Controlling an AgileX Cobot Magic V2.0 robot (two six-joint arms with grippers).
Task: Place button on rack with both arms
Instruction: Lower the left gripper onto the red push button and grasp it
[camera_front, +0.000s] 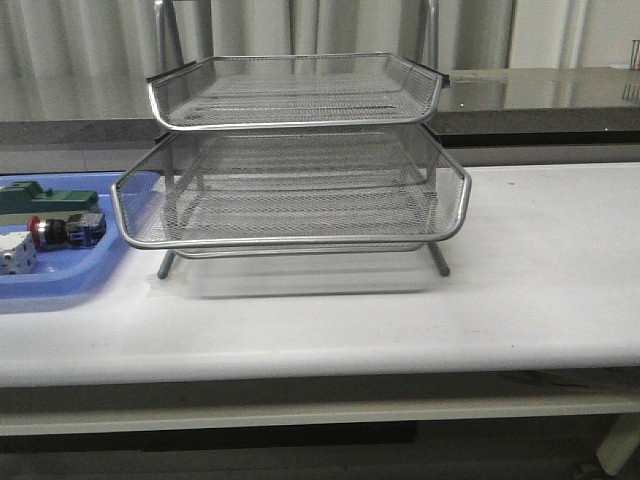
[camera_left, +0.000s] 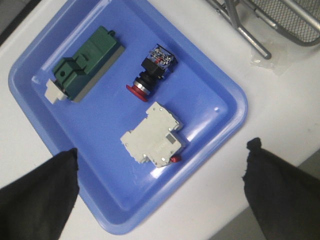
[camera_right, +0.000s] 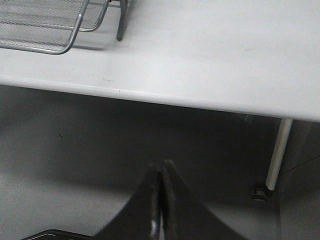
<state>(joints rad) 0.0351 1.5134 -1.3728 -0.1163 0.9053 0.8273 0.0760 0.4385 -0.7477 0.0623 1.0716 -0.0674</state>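
The right gripper (camera_right: 161, 172) hangs out past the front edge of the table (camera_front: 520, 300), over the floor, its two black fingers pressed together with nothing between them. The left gripper (camera_left: 160, 187) hangs above the near part of the blue tray (camera_left: 227, 120), its fingers spread wide apart and empty.

The tray lies at the left end of the table, just beside the rack (camera_front: 300, 160). Three things lie in it, all apart from each other. Nearest the left gripper's fingers is a white breaker (camera_left: 154, 136) with a small red tab. Past it lies the button (camera_left: 152, 70) on its side, red cap towards the breaker, black body behind the cap, clear block at the rear. Beside the button is a green block (camera_left: 85, 65) with a white end piece.

In the front view the button lies near the tray's right edge, close to the rack's lower tier, whose rim overhangs that side of the tray. The rack stands on thin metal legs in the middle of the table. Its wire-mesh tiers hold nothing.
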